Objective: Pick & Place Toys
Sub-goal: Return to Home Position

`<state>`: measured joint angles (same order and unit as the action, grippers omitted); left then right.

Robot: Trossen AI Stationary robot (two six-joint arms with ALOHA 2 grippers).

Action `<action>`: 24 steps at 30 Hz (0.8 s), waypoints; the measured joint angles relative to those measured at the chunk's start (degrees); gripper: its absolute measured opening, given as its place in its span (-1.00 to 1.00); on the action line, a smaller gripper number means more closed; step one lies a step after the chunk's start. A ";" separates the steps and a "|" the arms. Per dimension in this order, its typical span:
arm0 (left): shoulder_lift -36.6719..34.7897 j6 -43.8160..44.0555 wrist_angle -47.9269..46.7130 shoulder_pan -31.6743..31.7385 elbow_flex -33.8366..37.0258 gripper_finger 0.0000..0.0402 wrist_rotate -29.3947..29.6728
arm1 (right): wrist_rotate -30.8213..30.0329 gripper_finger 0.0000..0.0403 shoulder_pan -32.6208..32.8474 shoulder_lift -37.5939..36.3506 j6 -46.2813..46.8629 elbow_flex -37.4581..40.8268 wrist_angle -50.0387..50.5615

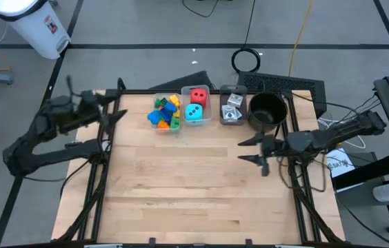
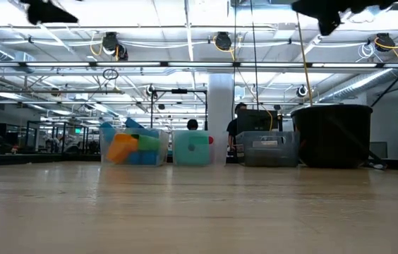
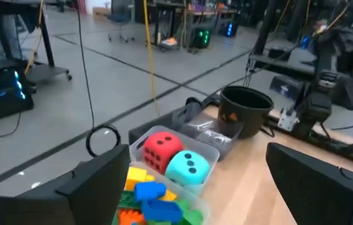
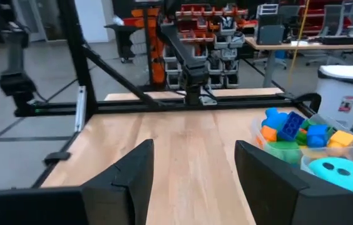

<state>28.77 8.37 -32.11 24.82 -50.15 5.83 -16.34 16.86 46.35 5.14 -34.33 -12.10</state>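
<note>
Several coloured bricks (image 1: 165,111) lie in a clear bin at the table's far edge; they also show in the left wrist view (image 3: 151,199) and the right wrist view (image 4: 295,131). A red die (image 1: 198,96) and a teal die (image 1: 194,112) sit in the middle bin, the teal one nearer me. Small cards (image 1: 232,107) lie in the third bin. My left gripper (image 1: 120,115) is open and empty above the table's left side, left of the bricks. My right gripper (image 1: 247,151) is open and empty above the table's right side, near the pot.
A round black pot (image 1: 267,110) stands at the far right, next to the card bin. The three clear bins (image 1: 212,117) stand in a row along the far edge. Bare wood (image 1: 194,186) fills the middle and near part of the table.
</note>
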 joint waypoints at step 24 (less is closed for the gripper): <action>-24.02 -0.46 28.32 -7.79 43.42 0.90 -10.63 | -4.48 -0.04 -3.02 -26.02 2.74 28.14 -12.10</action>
<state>4.75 7.92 -3.78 17.03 -6.74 -4.81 -20.83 13.84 20.33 7.88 -6.18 -24.20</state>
